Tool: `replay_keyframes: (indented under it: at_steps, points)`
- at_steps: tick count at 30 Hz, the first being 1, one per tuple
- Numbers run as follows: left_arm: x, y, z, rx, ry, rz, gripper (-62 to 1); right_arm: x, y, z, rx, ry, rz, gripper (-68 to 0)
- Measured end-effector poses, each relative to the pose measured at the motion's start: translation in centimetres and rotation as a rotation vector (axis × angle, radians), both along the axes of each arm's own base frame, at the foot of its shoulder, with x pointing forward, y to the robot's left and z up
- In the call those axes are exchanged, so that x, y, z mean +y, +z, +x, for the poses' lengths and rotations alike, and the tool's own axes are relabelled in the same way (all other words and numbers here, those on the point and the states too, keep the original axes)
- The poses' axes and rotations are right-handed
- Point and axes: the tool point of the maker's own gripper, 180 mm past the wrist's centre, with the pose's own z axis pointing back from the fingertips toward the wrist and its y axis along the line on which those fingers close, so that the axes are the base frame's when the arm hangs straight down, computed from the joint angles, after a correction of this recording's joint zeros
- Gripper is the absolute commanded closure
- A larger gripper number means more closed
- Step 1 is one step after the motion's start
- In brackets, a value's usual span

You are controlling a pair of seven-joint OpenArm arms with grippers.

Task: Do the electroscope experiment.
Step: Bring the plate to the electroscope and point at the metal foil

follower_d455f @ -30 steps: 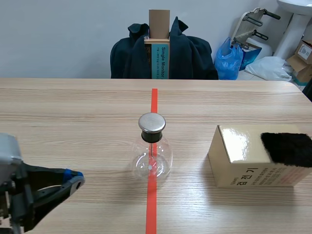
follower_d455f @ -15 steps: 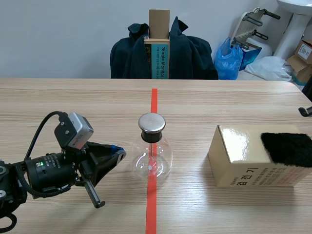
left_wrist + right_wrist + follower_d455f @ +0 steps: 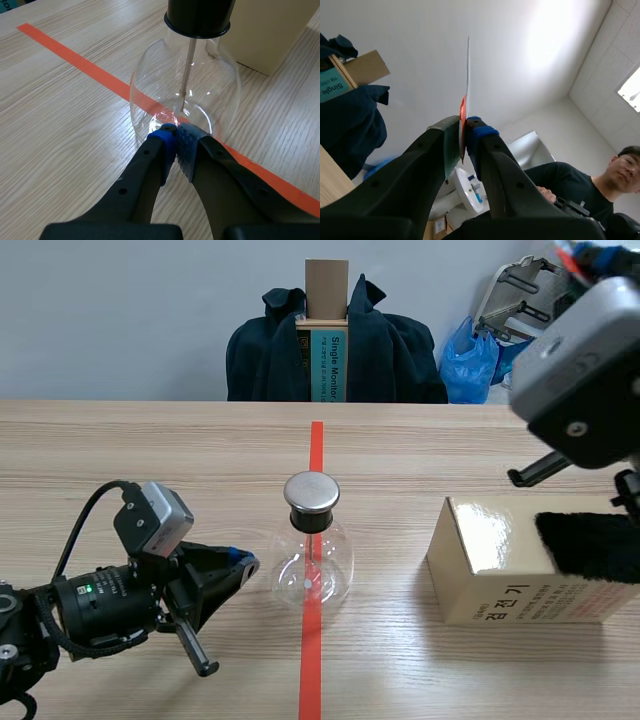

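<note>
Apparently the experiment is only beginning. The clear glass electroscope flask with black stopper and round metal cap (image 3: pixel 312 565) is standing on the tape line. The left gripper (image 3: pixel 174 137), fingers pressed together on nothing, is sitting at the flask's base. The right gripper (image 3: pixel 464 127) is clamping a thin white strip (image 3: pixel 467 75) high to the flask's right, so charging it and bringing it to the cap are likely remaining. The glossy tan cardboard box (image 3: pixel 500 570) bearing a black furry pad (image 3: pixel 590 545) is crowding the flask's right, while open table is lying behind the flask.

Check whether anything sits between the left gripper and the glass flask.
Nothing visible does. The left gripper, shut, has its tips right at the glass flask's lower wall. The box stands beyond the flask, out of the way. The right gripper, raised high, grips a thin sheet.
</note>
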Motion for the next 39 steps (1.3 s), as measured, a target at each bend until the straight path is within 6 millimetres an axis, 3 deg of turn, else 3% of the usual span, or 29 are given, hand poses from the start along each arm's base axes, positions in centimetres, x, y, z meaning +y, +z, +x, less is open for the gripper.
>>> replay_keyframes:
  at_steps: [3, 8, 13, 18, 25, 39]
  points:
    - [0.1, 0.0, 0.0, -0.003, 0.005, 0.002, -1.6, 1.4, -1.8, 0.2, 0.042, 0.024, -0.028, -0.8]
    - [0.1, 0.1, 0.1, -0.006, 0.005, -0.001, -1.6, 3.6, -7.9, 0.3, 0.172, 0.072, -0.134, -0.8]
    - [0.0, 0.1, 0.1, -0.008, 0.006, -0.004, -1.6, 4.6, -13.0, 0.2, 0.275, 0.106, -0.206, -0.8]
    - [0.0, 0.1, 0.1, -0.007, 0.006, -0.003, -1.6, 5.1, -16.2, -0.2, 0.330, 0.132, -0.286, -0.8]
    - [0.0, 0.1, 0.1, -0.008, 0.006, -0.004, -1.6, 5.2, -17.7, -0.7, 0.340, 0.147, -0.372, -0.8]
    - [0.0, 0.1, 0.1, -0.007, 0.006, -0.003, -1.6, 5.7, -16.5, -0.5, 0.252, 0.158, -0.408, -0.8]
